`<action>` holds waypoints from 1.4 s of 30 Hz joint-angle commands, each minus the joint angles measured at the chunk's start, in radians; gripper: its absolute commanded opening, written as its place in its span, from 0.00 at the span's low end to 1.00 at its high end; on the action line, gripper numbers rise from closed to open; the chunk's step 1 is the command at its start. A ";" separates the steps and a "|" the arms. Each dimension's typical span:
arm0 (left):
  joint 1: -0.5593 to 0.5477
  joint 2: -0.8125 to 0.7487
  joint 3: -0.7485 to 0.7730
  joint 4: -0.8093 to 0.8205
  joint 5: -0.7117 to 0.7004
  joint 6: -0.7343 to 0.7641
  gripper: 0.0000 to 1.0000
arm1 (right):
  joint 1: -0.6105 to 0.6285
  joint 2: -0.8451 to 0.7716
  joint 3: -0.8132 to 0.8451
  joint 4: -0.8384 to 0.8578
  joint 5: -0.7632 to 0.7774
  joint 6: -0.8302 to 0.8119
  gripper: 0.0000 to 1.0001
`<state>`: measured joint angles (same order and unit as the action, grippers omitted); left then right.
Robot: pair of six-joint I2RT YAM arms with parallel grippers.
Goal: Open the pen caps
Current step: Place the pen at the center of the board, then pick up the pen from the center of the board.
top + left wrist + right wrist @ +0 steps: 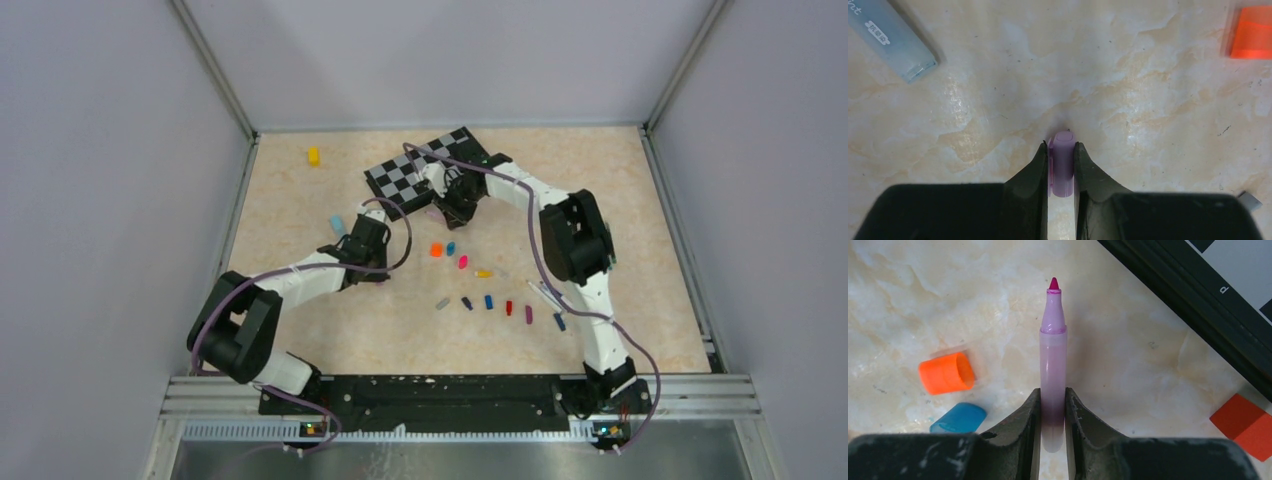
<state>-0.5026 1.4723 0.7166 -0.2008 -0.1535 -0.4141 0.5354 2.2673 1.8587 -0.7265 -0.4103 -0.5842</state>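
Note:
My left gripper [1062, 146] is shut on a lilac pen cap [1063, 165], held just above the tabletop; in the top view it [366, 238] is left of centre. My right gripper [1053, 391] is shut on an uncapped pen [1053, 355] with a lilac barrel and a bare magenta tip. In the top view it [456, 207] is by the chessboard's near edge. An orange cap [946, 372] and a blue cap [959, 418] lie left of that pen. Several loose caps [489, 301] in many colours are scattered mid-table.
The black-and-grey chessboard [425, 170] [1198, 285] lies at the back centre, its edge close to the right gripper. An orange block [1245, 425] lies beside it. A light-blue highlighter [890, 37] lies by the left gripper. A yellow block [313, 156] sits far left.

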 commanded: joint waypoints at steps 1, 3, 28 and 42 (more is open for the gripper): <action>0.015 -0.018 -0.007 0.009 0.053 0.023 0.18 | 0.016 0.044 0.110 -0.033 0.046 0.000 0.22; 0.017 -0.019 -0.010 0.010 0.064 0.020 0.26 | 0.018 0.061 0.138 -0.040 0.065 0.009 0.25; 0.194 -0.184 0.003 0.085 0.088 -0.005 0.90 | -0.130 -0.556 -0.349 -0.001 -0.245 0.013 0.53; 0.312 0.206 0.363 -0.183 -0.115 -0.163 0.75 | -0.285 -0.832 -0.764 0.175 -0.416 0.067 0.52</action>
<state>-0.1940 1.5875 0.9634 -0.2611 -0.1894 -0.5579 0.2810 1.4727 1.0740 -0.6239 -0.7433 -0.5304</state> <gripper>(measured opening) 0.770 0.525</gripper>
